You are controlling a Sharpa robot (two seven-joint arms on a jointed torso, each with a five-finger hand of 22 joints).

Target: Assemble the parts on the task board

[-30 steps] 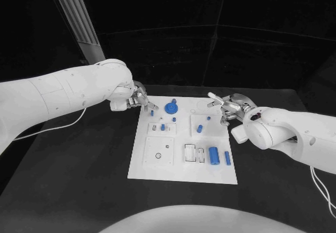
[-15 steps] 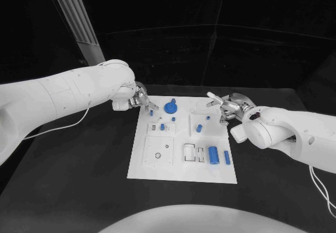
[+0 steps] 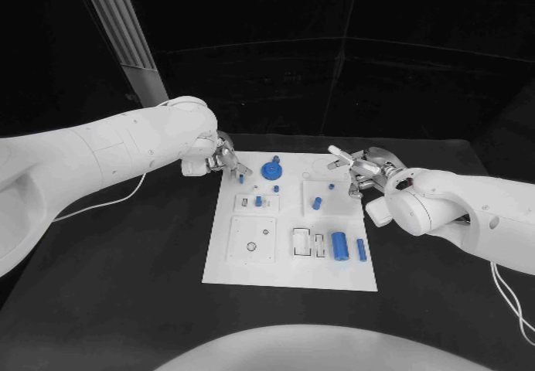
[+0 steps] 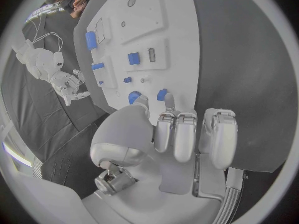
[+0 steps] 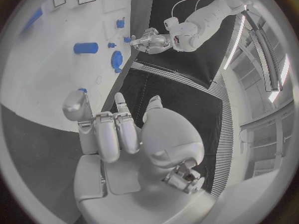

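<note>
The white task board (image 3: pixel 254 270) lies in the middle of the table. On it are a blue gear (image 3: pixel 273 170), a blue cylinder (image 3: pixel 318 205), a thick blue cylinder (image 3: pixel 340 246) and a slim one (image 3: pixel 362 250). A small blue peg (image 3: pixel 241 178) stands near the board's far left corner. My left hand (image 3: pixel 217 162) hovers at that corner, with a fingertip (image 4: pixel 168 100) right beside the peg (image 4: pixel 162 94) and the thumb a little apart from it. My right hand (image 3: pixel 362 171) is at the far right corner, fingers spread, holding nothing.
A white cable (image 3: pixel 95 202) trails over the black table to the left of the board. A pale slatted post (image 3: pixel 128 46) rises behind the left arm. My right arm (image 3: pixel 468 212) lies along the board's right side.
The left arm has swung slightly inward; both hands have stayed almost where they were. The parts on the board have not moved.
</note>
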